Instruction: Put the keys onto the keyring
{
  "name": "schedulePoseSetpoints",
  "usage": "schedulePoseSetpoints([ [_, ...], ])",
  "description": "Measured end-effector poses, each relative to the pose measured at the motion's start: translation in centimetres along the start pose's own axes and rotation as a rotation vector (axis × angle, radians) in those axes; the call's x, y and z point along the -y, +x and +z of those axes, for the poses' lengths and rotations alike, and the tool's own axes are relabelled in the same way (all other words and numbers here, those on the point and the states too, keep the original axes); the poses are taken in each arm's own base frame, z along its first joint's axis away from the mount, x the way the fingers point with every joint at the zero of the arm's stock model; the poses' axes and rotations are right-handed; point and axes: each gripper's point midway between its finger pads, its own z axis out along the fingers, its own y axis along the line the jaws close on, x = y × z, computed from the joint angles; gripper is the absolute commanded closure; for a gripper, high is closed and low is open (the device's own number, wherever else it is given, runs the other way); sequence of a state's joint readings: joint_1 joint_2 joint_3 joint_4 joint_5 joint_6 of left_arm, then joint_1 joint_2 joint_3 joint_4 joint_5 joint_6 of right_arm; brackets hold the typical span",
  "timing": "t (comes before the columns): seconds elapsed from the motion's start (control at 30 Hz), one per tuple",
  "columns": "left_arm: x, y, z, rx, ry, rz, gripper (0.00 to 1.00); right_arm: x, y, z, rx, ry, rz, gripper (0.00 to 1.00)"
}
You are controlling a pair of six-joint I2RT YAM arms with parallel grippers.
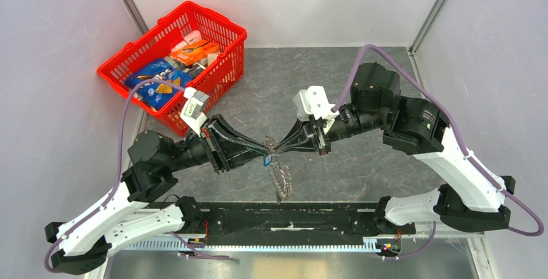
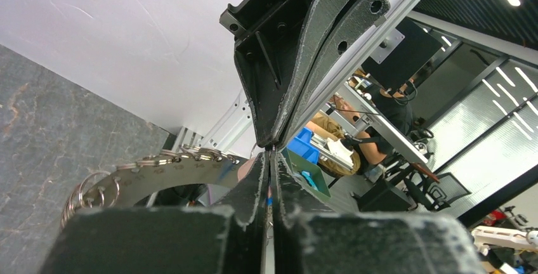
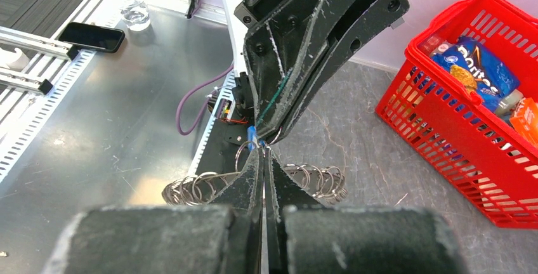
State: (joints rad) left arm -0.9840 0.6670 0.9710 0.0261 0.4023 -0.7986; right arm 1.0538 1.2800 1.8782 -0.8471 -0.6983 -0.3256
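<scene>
My two grippers meet tip to tip above the table's middle. The left gripper (image 1: pixel 263 152) (image 2: pixel 271 155) is shut on a tiny blue-headed key (image 1: pixel 267 159) (image 3: pixel 252 136); a sliver of blue shows between its fingers. The right gripper (image 1: pixel 276 144) (image 3: pixel 265 150) is shut on the edge of a silvery flat metal wheel (image 2: pixel 158 171) (image 3: pixel 190 188) that carries several small split rings along its rim. The wheel hangs down below the fingertips in the top view (image 1: pixel 282 181). One split ring (image 3: pixel 244 153) stands right at the blue key.
A red basket (image 1: pixel 227 28) (image 3: pixel 444 134) with snack packets stands at the back left on the grey mat (image 1: pixel 362 163). The black rail (image 1: pixel 291 217) with the arm bases runs along the near edge. A phone (image 3: pixel 90 36) lies on the metal bench beyond.
</scene>
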Motion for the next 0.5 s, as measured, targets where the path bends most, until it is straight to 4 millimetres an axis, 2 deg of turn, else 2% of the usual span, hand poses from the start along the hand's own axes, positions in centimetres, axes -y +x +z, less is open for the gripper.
schedulePoseSetpoints([
  [0.5,0.01,-0.01,0.09,0.006,0.009,0.003,0.98,-0.28,0.03,-0.19,0.072,0.031,-0.002,1.0],
])
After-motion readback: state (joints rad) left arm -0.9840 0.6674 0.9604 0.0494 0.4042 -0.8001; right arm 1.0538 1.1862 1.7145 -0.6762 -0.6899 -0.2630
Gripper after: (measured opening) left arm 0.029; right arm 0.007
